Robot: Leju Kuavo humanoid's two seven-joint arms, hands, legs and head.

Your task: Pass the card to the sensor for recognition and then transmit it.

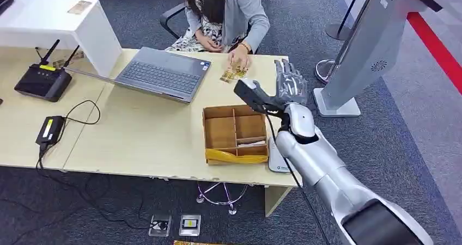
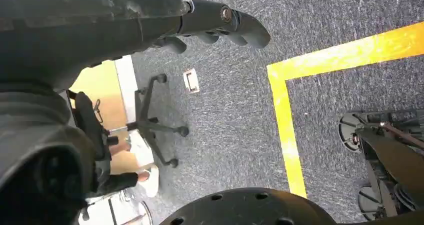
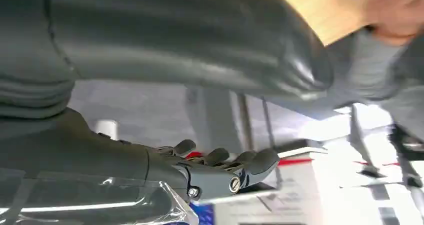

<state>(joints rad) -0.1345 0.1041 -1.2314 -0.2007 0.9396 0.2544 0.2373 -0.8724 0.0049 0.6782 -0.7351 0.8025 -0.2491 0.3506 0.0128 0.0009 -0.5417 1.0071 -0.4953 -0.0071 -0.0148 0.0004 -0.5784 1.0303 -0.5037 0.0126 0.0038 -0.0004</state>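
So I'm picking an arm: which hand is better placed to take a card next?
Probably the right hand: it's raised and open over the table by the person's hand on the cards. The left hand hangs above the floor.

Bare desk between laptop [image 1: 163,72] and compartment box [image 1: 235,134], person's hand [image 1: 238,57] beyond, kiosk [image 1: 368,54] right.

one laptop [image 1: 162,72]; one router [image 1: 43,81], one compartmented box [image 1: 235,133], one person [image 1: 226,16]

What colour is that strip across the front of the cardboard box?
Yellow: the strip on the box, clearest in the head view.
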